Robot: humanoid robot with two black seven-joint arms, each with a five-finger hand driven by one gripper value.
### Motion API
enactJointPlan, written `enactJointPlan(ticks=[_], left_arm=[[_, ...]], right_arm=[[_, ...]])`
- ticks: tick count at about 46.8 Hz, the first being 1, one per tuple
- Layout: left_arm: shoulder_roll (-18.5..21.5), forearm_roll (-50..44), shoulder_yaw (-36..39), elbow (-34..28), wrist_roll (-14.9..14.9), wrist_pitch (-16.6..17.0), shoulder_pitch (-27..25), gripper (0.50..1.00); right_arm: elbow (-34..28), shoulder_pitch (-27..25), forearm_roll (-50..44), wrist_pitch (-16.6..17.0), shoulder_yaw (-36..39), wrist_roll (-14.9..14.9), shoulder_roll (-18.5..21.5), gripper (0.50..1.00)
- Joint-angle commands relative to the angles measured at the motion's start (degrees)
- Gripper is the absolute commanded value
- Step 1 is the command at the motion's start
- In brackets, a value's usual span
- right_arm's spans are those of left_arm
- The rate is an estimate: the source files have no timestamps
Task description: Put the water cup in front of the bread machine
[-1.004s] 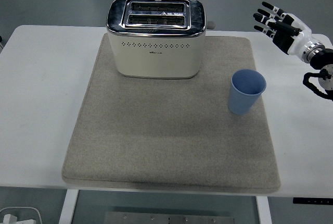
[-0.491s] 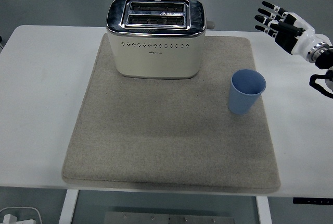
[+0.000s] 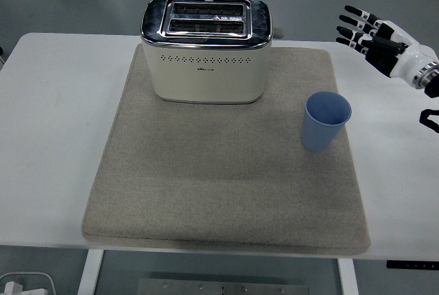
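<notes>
Right hand (image 3: 374,34) hovering at far right, fingers spread, holding nothing. Blue cup (image 3: 326,121) standing upright on mat (image 3: 226,192), right of toaster (image 3: 206,48), lying near and left of hand. Left arm not showing; right hand being nearer.

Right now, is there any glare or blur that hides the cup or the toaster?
Head view: sharp and evenly lit; the blue cup reads clearly with only a soft shadow; the toaster shows mild reflections on its chrome top, slots still visible.
</notes>
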Motion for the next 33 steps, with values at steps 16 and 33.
enactJointPlan(ticks=[16, 33], left_arm=[[0.0, 0.0, 0.0, 0.0, 0.01, 0.0, -0.01, 1.0], [0.0, 0.0, 0.0, 0.0, 0.01, 0.0, -0.01, 1.0]], right_arm=[[11.04, -6.41, -1.24, 1.87, -0.09, 4.45, -9.19, 0.926], [18.26, -10.11, -8.09, 2.22, 0.34, 8.68, -14.9, 0.926]])
